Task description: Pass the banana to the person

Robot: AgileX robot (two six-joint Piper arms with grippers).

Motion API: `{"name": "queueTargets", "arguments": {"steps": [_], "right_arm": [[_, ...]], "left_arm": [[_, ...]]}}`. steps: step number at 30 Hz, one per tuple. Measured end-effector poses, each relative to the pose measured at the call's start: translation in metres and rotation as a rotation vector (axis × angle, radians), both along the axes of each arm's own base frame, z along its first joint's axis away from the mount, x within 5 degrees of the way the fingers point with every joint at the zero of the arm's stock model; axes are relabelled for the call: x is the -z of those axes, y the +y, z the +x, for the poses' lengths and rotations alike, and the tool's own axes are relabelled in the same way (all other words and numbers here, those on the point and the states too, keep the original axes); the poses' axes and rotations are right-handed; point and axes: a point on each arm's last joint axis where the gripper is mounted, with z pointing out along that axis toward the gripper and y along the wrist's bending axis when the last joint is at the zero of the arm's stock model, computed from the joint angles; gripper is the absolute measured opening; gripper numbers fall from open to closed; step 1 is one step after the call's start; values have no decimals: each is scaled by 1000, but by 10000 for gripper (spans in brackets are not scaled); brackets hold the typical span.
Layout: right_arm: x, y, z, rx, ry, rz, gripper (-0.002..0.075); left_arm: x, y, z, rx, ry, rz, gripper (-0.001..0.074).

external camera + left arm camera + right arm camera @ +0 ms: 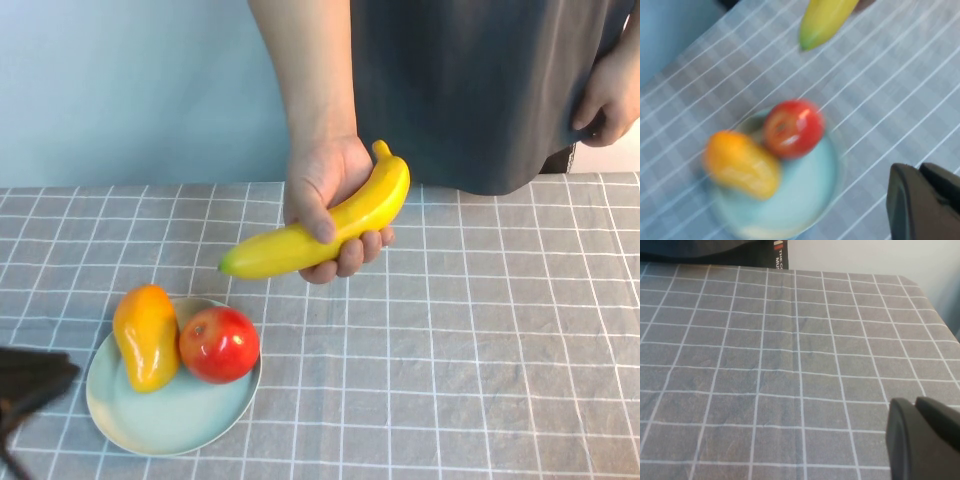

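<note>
Glossy smooth banana (330,228), shiny apple (219,344), smooth glazed plate (170,420), matt woven checked tablecloth (480,350).

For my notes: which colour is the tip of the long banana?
Greenish-yellow tip on the long glossy yellow banana; high view.

I see the table (480,330) covered edge to edge in a grey cloth with a white grid. Directly on it, at the near left, sits one pale blue plate (190,415); an orange-yellow pear-shaped fruit (146,335) and a red apple (219,343) lie on the plate, touching each other, fruit to the left. The left gripper (25,385) is raised well above the table, at the near-left edge of the high view. The right gripper (922,442) hangs over bare cloth on the right side; neither touches the cloth.
</note>
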Motion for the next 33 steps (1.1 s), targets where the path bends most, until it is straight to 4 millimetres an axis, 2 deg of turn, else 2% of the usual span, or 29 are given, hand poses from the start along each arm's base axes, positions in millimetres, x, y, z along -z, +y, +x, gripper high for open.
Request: {"name": "queueTargets", "arguments": {"steps": [4, 11, 12, 14, 17, 18, 19, 26, 29, 33], "right_arm": [[0, 0, 0, 0, 0, 0, -9], [0, 0, 0, 0, 0, 0, -9], [-7, 0, 0, 4, -83, -12, -9], [-7, 0, 0, 4, -83, -12, -9], [-7, 0, 0, 4, -83, -12, -9], [0, 0, 0, 0, 0, 0, -9], [0, 0, 0, 0, 0, 0, -9], [0, 0, 0, 0, 0, 0, -9], [0, 0, 0, 0, 0, 0, -9], [0, 0, 0, 0, 0, 0, -9]], "left_arm": [[16, -2, -12, -37, 50, -185, 4], [28, -2, -16, -48, 108, -194, 4], [29, -2, -15, -49, 104, -197, 4], [32, -1, -14, -58, 73, -212, 4], [44, 1, -13, -65, -59, -282, 4], [49, 3, -13, -66, -108, -306, 4], [56, 5, -14, -73, -177, -345, 3], [119, 33, -26, -244, -628, -579, 4], [137, 43, -29, -368, -710, -608, 4], [152, 52, -27, -550, -726, -586, 3]]}}
